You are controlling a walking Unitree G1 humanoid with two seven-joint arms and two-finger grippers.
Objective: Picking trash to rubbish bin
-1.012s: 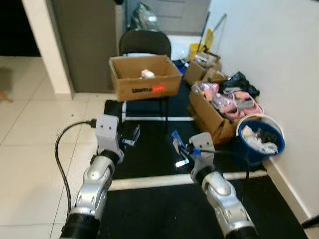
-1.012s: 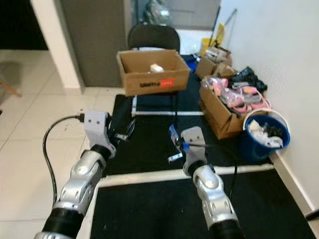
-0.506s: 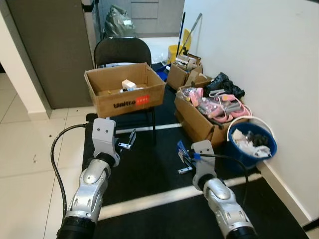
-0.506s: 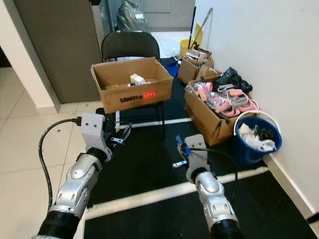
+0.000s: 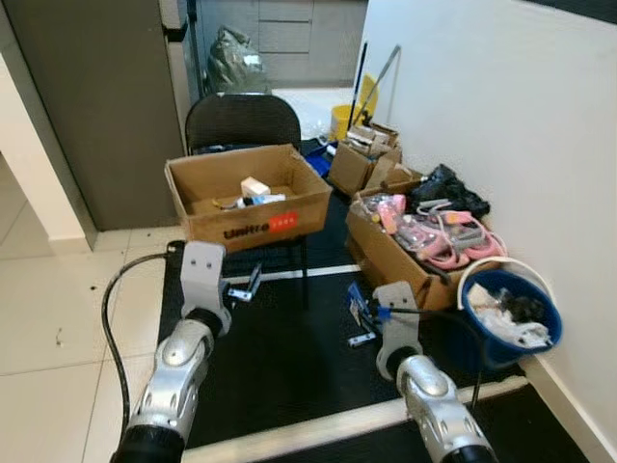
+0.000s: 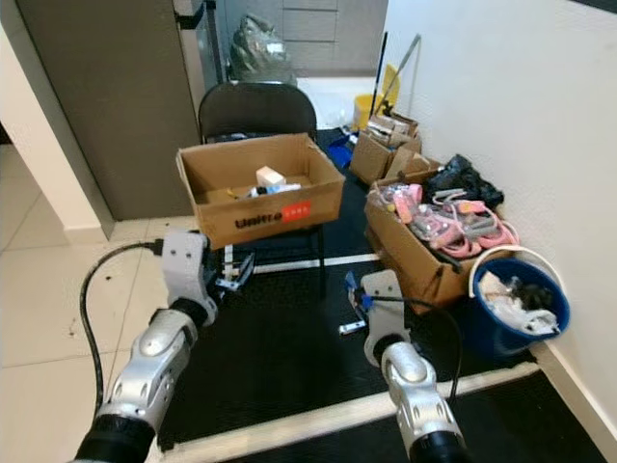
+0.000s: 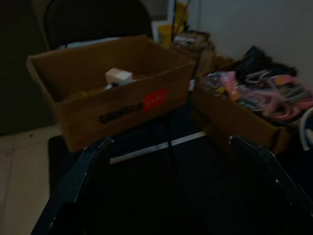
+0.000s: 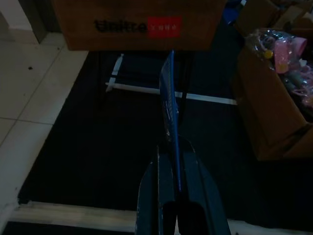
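While a thin blue wrapper (image 8: 169, 105) is pinched edge-on between its closed fingers, the right gripper (image 5: 361, 313) is held above the black mat (image 5: 289, 357). The left gripper (image 5: 248, 285), fingers spread wide, is empty. A blue bucket (image 5: 508, 313) of trash is seen by the wall, right of the cardboard boxes.

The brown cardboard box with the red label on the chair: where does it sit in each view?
Left eye: brown cardboard box, upper centre.
Right eye: upper centre.
Left wrist: beyond the open left tool, box.
Right wrist: along the frame edge.
Shared landmark: its red label.
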